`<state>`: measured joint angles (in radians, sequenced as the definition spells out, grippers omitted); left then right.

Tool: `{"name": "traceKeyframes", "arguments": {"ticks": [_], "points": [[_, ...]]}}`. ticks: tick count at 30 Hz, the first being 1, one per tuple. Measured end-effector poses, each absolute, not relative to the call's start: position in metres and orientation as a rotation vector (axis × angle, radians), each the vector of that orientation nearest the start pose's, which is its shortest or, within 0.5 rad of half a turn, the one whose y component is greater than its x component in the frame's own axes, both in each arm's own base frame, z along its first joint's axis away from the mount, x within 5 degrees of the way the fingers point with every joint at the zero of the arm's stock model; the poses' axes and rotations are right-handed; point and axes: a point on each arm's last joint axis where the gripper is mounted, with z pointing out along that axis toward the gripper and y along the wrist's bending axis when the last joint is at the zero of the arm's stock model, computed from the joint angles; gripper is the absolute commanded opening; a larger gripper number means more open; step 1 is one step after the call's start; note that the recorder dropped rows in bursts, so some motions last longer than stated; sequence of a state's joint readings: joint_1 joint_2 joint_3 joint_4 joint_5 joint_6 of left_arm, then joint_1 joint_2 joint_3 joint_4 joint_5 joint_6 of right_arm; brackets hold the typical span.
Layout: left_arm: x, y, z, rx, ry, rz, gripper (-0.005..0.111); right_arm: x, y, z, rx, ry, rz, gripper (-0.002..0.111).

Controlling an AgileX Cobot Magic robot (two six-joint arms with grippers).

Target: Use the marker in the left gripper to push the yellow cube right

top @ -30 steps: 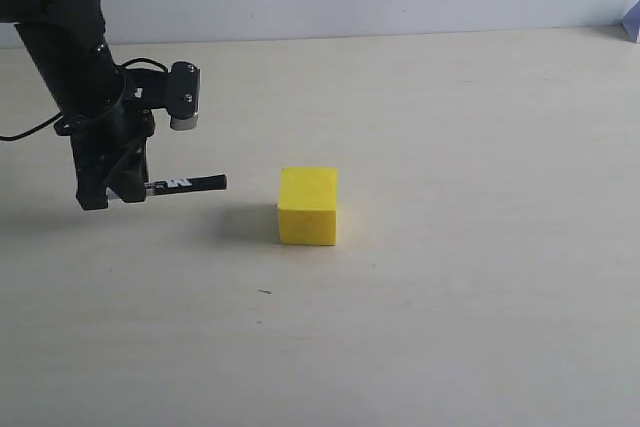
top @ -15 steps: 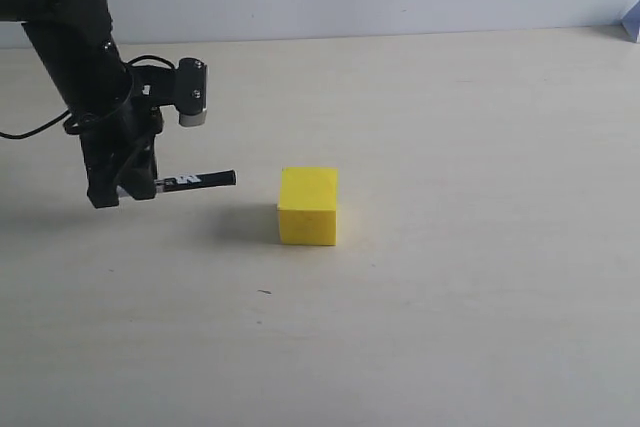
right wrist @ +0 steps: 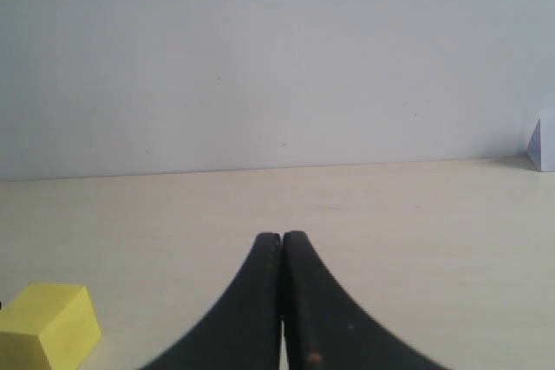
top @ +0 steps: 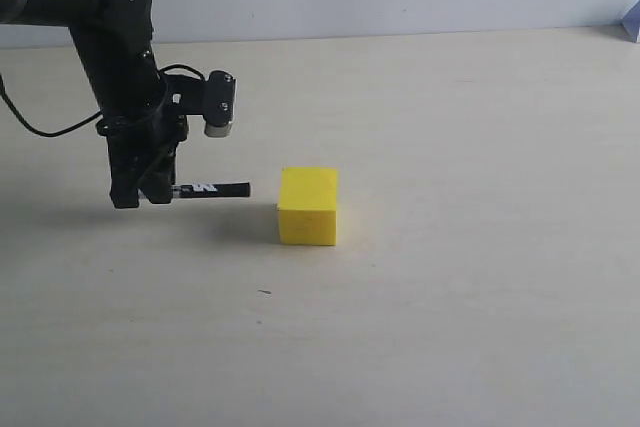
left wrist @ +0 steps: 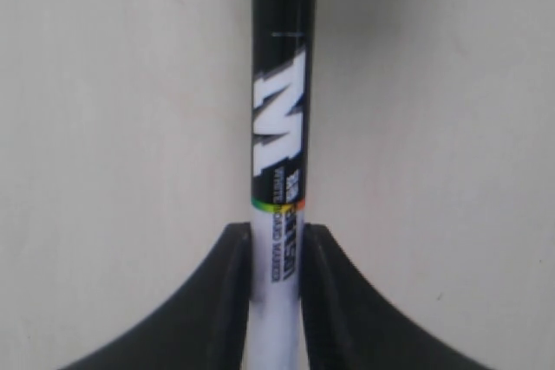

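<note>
Since the frame a second back, my left arm has carried the left pincer (top: 148,191) and its marker (top: 212,189) rightward, towards the yellow cube (top: 308,207). The cube has not shifted.

Left pincer: clamped on the marker's white barrel. The wrist view shows both fingers (left wrist: 230,301) pressed against it, one on each side. The marker lies roughly level and low over the worktop (top: 450,307). Its black end points at the cube's left face, just beside it with a narrow gap showing; no contact.

Cube: sits flat on the worktop a little left of centre, right of the marker tip.

Right pincer (right wrist: 282,249): closed, fingers touching each other and holding nothing. Its camera catches the cube at the picture's edge.
</note>
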<state>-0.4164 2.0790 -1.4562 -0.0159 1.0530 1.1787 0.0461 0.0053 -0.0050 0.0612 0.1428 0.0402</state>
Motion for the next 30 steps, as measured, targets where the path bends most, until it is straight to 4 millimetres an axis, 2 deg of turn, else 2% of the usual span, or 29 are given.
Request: {"name": "traceKeyframes", "arguments": {"ticks": [6, 11, 13, 16, 21, 24, 26, 30], "points": [[0.360, -0.170, 0.151, -2.302, -2.140, -0.001, 0.000, 0.056, 0.003, 0.202, 0.038, 1.627, 0.120, 0.000], [0.349, -0.223, 0.158, -2.500, -2.059, -0.038, 0.000, 0.056, 0.003, 0.202, 0.038, 1.627, 0.120, 0.000], [0.346, -0.235, 0.158, -2.530, -2.039, -0.020, 0.000, 0.056, 0.003, 0.202, 0.038, 1.627, 0.120, 0.000], [0.348, -0.230, 0.159, -2.503, -2.041, -0.031, 0.000, 0.056, 0.003, 0.202, 0.038, 1.627, 0.120, 0.000], [0.358, -0.204, 0.159, -2.392, -2.074, -0.038, 0.000, 0.056, 0.003, 0.202, 0.038, 1.627, 0.120, 0.000], [0.360, -0.197, 0.159, -2.363, -2.083, -0.040, 0.000, 0.056, 0.003, 0.202, 0.038, 1.627, 0.120, 0.000], [0.359, -0.199, 0.159, -2.367, -2.081, -0.041, 0.000, 0.056, 0.003, 0.202, 0.038, 1.627, 0.120, 0.000], [0.349, -0.221, 0.159, -2.450, -2.034, -0.054, 0.000, 0.056, 0.003, 0.202, 0.038, 1.627, 0.120, 0.000]]}}
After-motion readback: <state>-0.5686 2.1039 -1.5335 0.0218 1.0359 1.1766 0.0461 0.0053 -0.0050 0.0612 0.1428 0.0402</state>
